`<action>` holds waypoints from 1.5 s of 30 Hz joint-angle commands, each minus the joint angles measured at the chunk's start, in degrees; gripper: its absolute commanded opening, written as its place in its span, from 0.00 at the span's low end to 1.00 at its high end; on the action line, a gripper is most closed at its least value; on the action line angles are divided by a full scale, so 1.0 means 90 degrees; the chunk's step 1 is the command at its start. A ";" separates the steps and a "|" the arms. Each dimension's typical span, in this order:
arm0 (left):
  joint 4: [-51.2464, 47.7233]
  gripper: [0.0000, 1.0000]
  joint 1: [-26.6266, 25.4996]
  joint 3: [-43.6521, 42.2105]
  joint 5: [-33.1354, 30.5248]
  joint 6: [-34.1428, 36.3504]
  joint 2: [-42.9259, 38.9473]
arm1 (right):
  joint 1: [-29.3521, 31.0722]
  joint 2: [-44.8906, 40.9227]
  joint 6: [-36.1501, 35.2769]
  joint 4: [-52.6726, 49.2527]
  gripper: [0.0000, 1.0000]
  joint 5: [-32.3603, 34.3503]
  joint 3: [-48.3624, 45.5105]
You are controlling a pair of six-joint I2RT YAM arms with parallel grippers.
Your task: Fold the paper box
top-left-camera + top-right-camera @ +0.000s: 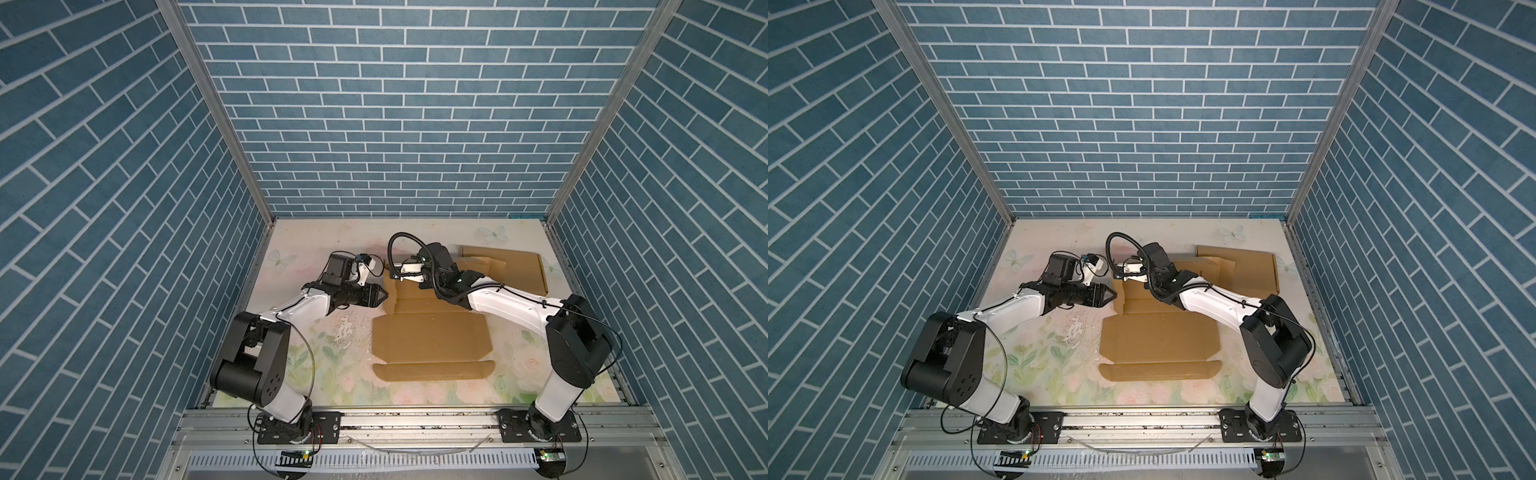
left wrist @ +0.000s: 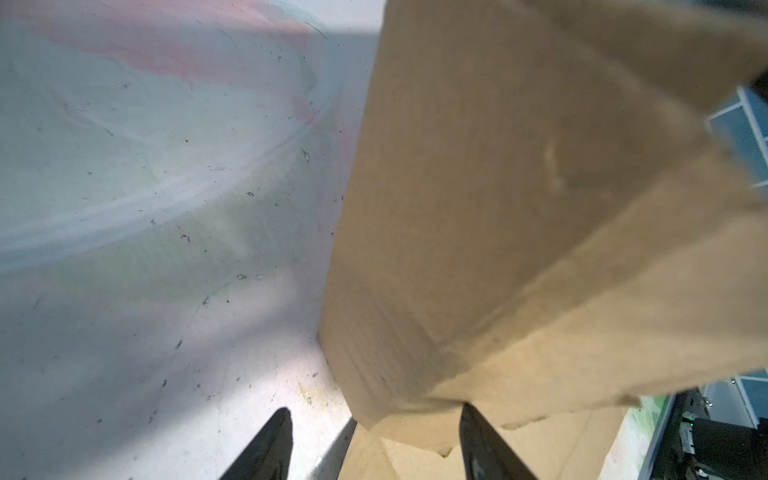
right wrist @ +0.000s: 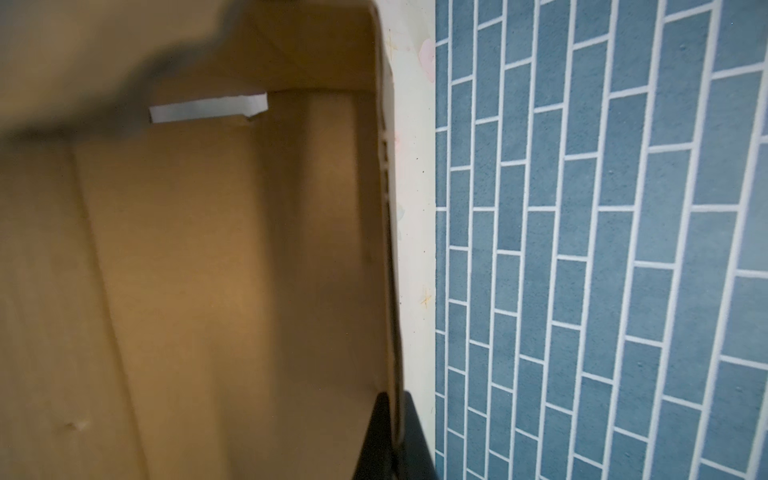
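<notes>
Flat brown paper box (image 1: 432, 345) lies at the middle of the table (image 1: 316, 374) between two arms, its far end lifted. Thin corrugated card like this looks light and stiff across its panels, but it will likely bend at the scored creases and dent under a hard pinch, so flap edges near a crease seem the best hold. The right gripper (image 3: 395, 436) is clamped on the edge of a raised flap (image 3: 249, 249). The left gripper (image 1: 384, 296) has its fingers (image 2: 266, 449) spread, straddling the box's left edge without squeezing it.

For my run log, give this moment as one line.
paper box: mostly flat; left gripper: open at its left edge; right gripper: shut on its edge
</notes>
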 commanded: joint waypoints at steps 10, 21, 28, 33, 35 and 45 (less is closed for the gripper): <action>0.1138 0.63 -0.0359 -0.0241 -0.1012 -0.0064 0.0085 | 0.0174 -0.0150 -0.0813 0.0907 0.00 0.0233 -0.0709; 0.2031 0.68 -0.0830 -0.0363 -0.2388 -0.0083 0.0344 | 0.0173 -0.0243 -0.0461 0.0723 0.00 0.0046 -0.0595; 0.2424 0.53 -0.0933 -0.0543 -0.2939 0.0074 0.0491 | 0.0183 -0.0260 -0.0381 0.0700 0.00 -0.0002 -0.0551; 0.2732 0.42 -0.1039 -0.0663 -0.3582 0.0074 0.0574 | 0.0177 -0.0267 -0.0262 0.0701 0.00 -0.0057 -0.0520; 0.2816 0.39 -0.1109 -0.0685 -0.3825 0.0059 0.0662 | 0.0176 -0.0279 -0.0184 0.0691 0.00 -0.0099 -0.0507; 0.2951 0.25 -0.1481 -0.0673 -0.5038 0.0012 0.1109 | 0.0182 -0.0330 0.0042 0.0554 0.00 -0.0237 -0.0457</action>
